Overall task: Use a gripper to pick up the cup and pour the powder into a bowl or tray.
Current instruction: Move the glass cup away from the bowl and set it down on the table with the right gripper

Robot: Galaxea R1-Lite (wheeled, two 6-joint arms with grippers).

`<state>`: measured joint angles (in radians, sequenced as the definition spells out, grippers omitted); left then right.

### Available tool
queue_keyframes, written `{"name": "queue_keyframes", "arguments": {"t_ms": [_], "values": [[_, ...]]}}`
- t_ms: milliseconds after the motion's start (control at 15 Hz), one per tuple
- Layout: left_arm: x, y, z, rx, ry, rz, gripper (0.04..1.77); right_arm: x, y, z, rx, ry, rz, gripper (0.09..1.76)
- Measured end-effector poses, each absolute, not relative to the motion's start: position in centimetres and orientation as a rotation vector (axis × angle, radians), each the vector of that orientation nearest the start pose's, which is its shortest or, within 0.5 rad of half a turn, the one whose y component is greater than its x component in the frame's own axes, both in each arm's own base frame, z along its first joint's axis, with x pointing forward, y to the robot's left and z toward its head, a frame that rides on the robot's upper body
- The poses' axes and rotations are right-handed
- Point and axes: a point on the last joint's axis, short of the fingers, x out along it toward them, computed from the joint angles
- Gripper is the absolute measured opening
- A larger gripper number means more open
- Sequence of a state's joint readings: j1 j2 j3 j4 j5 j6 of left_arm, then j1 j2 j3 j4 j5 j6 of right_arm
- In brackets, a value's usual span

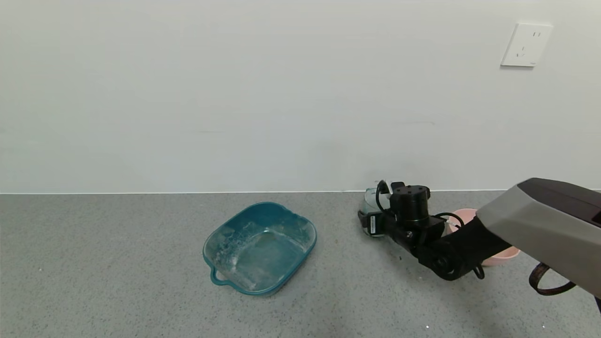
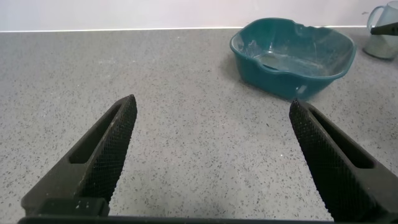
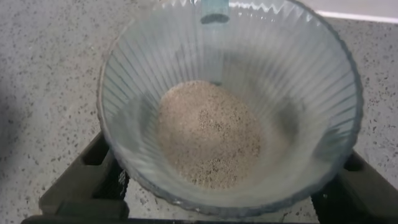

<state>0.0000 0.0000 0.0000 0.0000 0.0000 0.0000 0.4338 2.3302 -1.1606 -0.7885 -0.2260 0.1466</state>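
Observation:
The pale blue-green ribbed cup [image 1: 370, 203] stands upright near the wall, at the right of the table. My right gripper [image 1: 372, 220] has a finger on each side of it. In the right wrist view the cup [image 3: 298, 81] fills the frame between the black fingers [image 3: 84, 180], and a heap of pale powder [image 3: 208, 134] lies in its bottom. The pink bowl [image 1: 506, 255] sits just right of the cup, mostly hidden behind my right arm. My left gripper [image 2: 211, 109] is open and empty over the table. From there the cup [image 2: 382, 37] shows far off.
A teal squarish tray [image 1: 211, 244] with a handle and whitish residue sits at the table's middle, left of the cup; it also shows in the left wrist view [image 2: 249, 59]. The white wall runs close behind the cup. A socket [image 1: 526, 44] is high on the wall.

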Motion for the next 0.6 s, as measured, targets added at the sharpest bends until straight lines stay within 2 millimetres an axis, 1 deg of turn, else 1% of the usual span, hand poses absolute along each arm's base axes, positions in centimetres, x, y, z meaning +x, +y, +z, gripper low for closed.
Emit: {"name": "queue_keyframes", "arguments": {"t_ms": [133, 333, 467, 600], "values": [[-2.3, 0.0, 7.5, 0.000, 0.000, 0.000, 1.76, 39.8, 17.9, 5.0, 0.005, 0.418, 0.175, 1.63], [-2.3, 0.0, 7.5, 0.000, 0.000, 0.000, 1.76, 39.1, 17.5, 6.2, -0.010, 0.470, 0.177, 1.65], [-2.3, 0.0, 7.5, 0.000, 0.000, 0.000, 1.76, 38.2, 17.2, 7.6, -0.025, 0.512, 0.179, 1.66], [-2.3, 0.0, 7.5, 0.000, 0.000, 0.000, 1.76, 37.1, 16.7, 9.4, -0.034, 0.542, 0.186, 1.67]]}}
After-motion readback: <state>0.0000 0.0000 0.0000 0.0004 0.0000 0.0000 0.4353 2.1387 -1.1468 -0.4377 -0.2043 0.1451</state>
